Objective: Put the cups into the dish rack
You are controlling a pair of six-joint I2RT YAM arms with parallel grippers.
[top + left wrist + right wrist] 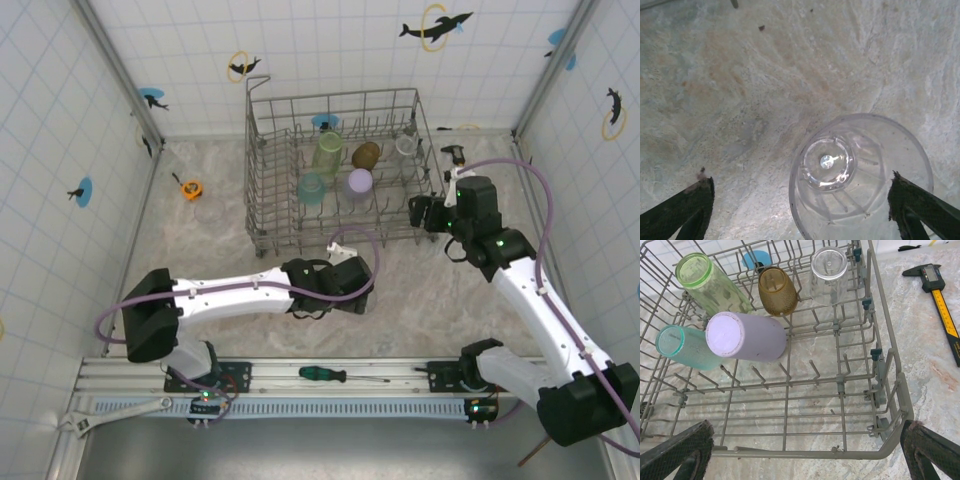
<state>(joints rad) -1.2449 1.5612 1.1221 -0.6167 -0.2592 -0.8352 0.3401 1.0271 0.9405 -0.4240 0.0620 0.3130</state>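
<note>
– Five cups lie in the dish rack (790,454): a green cup (710,282), an amber cup (777,290), a teal cup (682,347), a lilac cup (745,336) and a clear glass (829,272) at the far side.
– Any more?
– One clear cup (860,175) stands on the table (740,75), under the wide-open fingers of the left gripper (800,180). They do not squeeze it.
– And the right gripper (807,426)?
– Wide open too, with nothing in it, over the rack's near rim.

Five cups (746,336) tilted in grey dish rack (890,385); clear cup (860,175) stands outside
</note>
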